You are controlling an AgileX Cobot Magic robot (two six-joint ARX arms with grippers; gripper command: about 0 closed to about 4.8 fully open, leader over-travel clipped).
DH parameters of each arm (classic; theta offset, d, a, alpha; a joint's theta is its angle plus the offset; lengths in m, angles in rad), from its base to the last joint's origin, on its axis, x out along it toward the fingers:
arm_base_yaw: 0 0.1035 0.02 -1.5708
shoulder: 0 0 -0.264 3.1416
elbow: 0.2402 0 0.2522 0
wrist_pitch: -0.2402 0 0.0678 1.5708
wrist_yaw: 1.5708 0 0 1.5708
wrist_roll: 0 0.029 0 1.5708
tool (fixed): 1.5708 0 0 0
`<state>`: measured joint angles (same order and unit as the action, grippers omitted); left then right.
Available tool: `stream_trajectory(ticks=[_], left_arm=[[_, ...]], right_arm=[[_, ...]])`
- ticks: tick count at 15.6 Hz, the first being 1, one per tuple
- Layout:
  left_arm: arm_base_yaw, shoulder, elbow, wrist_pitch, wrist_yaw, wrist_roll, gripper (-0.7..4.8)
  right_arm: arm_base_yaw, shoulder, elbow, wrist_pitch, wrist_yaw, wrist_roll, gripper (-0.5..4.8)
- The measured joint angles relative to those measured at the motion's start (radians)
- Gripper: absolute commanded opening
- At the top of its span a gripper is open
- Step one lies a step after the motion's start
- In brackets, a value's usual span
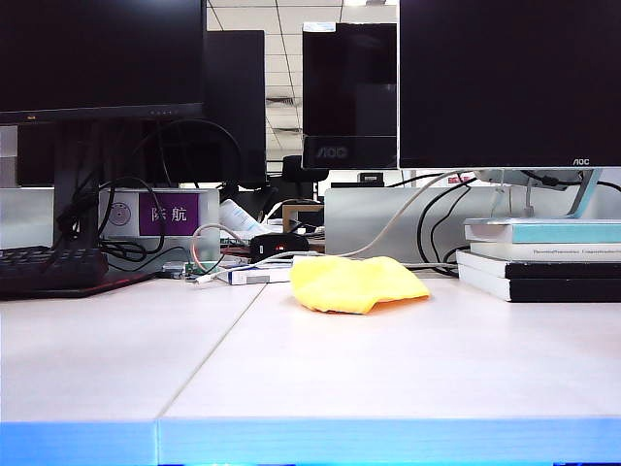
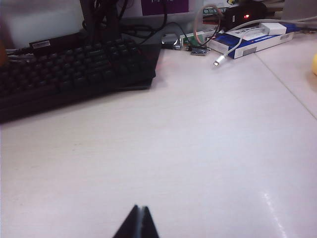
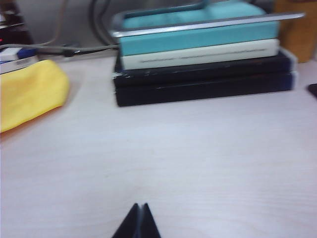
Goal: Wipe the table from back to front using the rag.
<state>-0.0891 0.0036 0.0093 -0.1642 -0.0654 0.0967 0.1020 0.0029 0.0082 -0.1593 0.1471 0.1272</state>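
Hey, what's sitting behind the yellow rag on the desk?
Behind the rag: a white cable, a grey box and a monitor. What lies on the table right behind it is the cable.

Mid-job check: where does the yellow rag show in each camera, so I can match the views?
Exterior view: rag lies mid-table, toward the back, left of the book stack.
Left wrist view: only a yellow sliver at the picture's edge.
Right wrist view: rag beside the book stack.
Shared landmark: the blue-and-white box.

The rag (image 1: 355, 283) lies on the desk (image 1: 388, 369) ahead of the right pincer (image 3: 138, 207), beside stacked books (image 3: 203, 59).
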Motion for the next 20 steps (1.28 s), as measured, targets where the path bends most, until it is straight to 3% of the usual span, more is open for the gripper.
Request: stream_trajectory(ticks=[5,20], left_arm=[[0.0,0.0,0.0,0.0,0.001,0.0,0.03],[0.0,0.0,0.0,0.0,0.001,0.0,0.03]], right_arm=[[-0.059,0.0,0.0,-0.013,-0.097,-0.057,0.09],[-0.086,0.0,0.0,-0.014,-0.098,-0.076,0.09]])
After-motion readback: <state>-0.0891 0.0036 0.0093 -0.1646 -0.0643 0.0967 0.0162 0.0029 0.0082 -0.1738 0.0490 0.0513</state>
